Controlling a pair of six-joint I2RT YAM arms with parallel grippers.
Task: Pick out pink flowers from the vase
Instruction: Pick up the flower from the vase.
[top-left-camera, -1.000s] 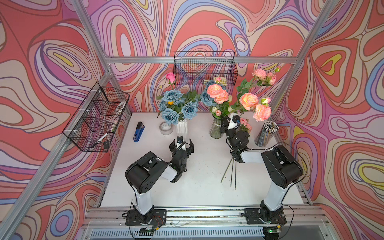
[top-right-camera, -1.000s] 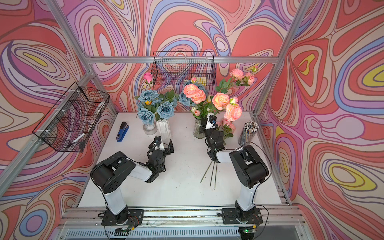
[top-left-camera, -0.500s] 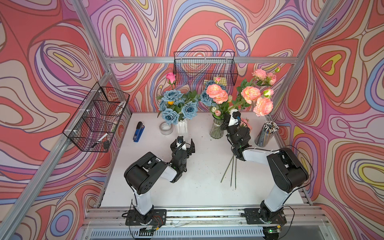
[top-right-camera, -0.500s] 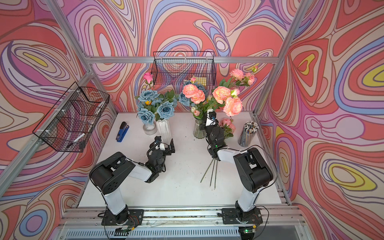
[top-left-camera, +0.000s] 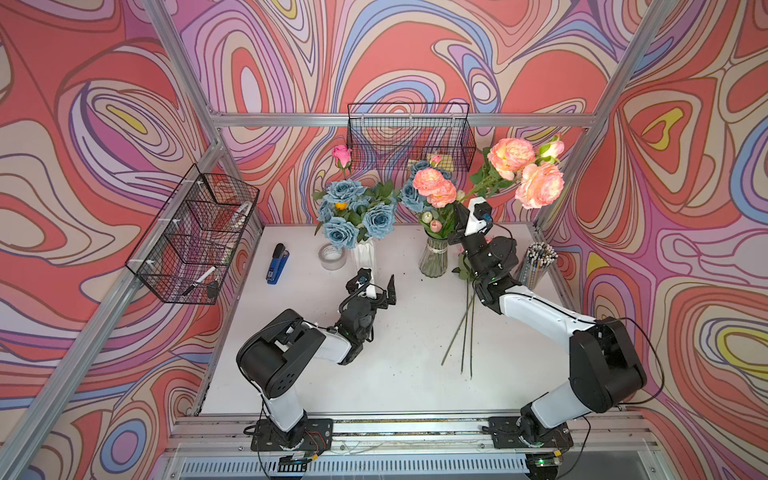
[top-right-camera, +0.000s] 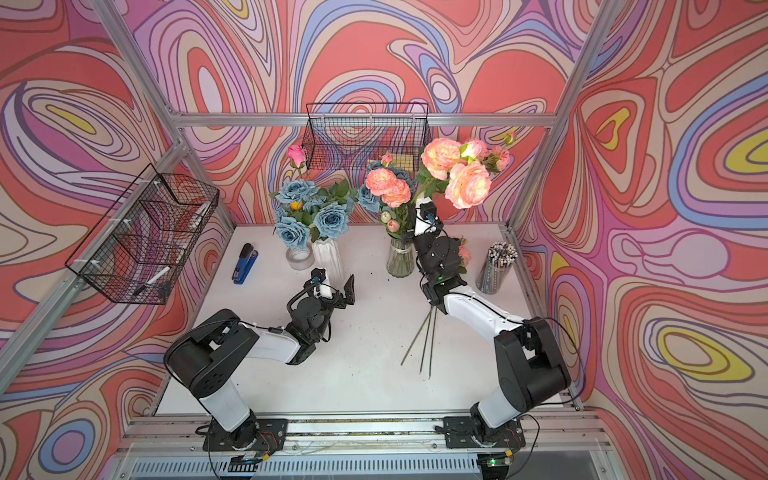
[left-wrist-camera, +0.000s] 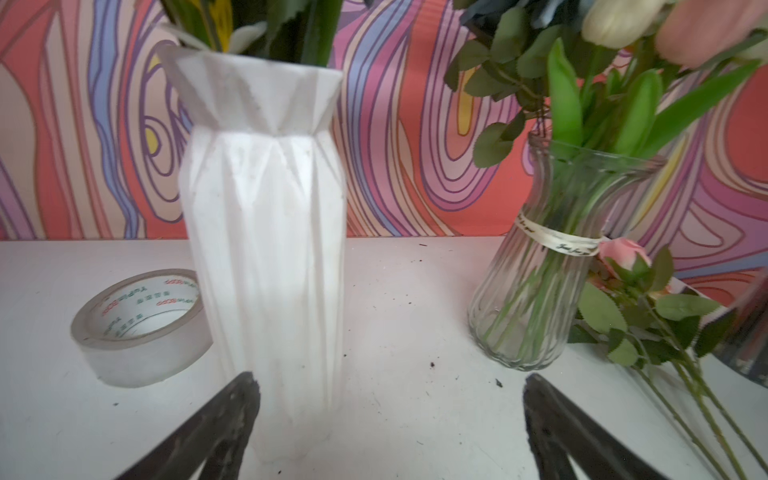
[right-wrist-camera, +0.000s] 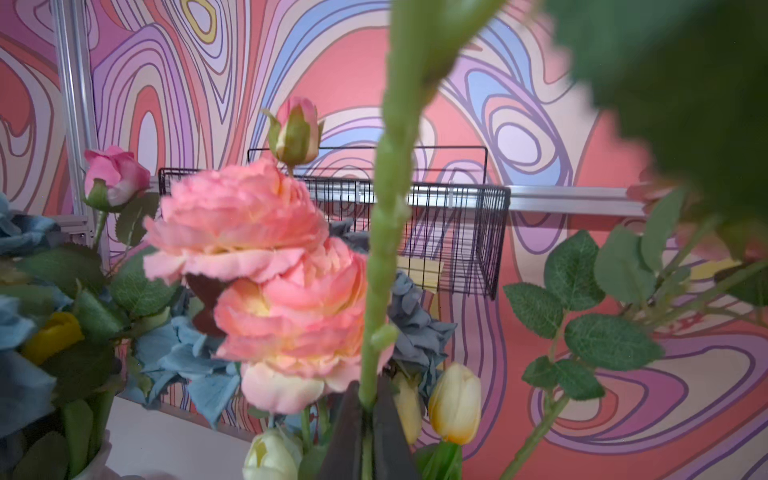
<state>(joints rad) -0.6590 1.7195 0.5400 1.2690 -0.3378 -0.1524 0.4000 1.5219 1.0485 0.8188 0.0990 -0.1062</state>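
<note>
My right gripper (right-wrist-camera: 365, 399) is shut on the green stem (right-wrist-camera: 386, 249) of a pink flower spray. In both top views it (top-left-camera: 458, 212) (top-right-camera: 410, 212) holds the spray above the glass vase (top-left-camera: 433, 262) (top-right-camera: 400, 264), with the peach-pink blooms (top-left-camera: 538, 185) (top-right-camera: 467, 185) high at the right. More pink flowers (top-left-camera: 434, 187) (right-wrist-camera: 257, 232) stand in that vase. Other pink flowers lie on the table, stems (top-left-camera: 461, 332) toward the front and a bud (left-wrist-camera: 623, 253) beside the vase. My left gripper (top-left-camera: 376, 286) (left-wrist-camera: 388, 395) is open and empty, low in front of the white vase (left-wrist-camera: 266, 249).
The white vase (top-left-camera: 363, 255) holds dusty-blue roses (top-left-camera: 349, 208) and a pink rosebud (top-left-camera: 341, 153). A tape roll (top-left-camera: 332, 256) and blue stapler (top-left-camera: 276, 264) lie left of it. A pen cup (top-left-camera: 538, 259) stands at the right. Wire baskets (top-left-camera: 195, 237) (top-left-camera: 409, 135) hang on the walls.
My right gripper has finished closing on the stem and risen, carrying the blooms up and slightly right. The left arm has moved a little.
</note>
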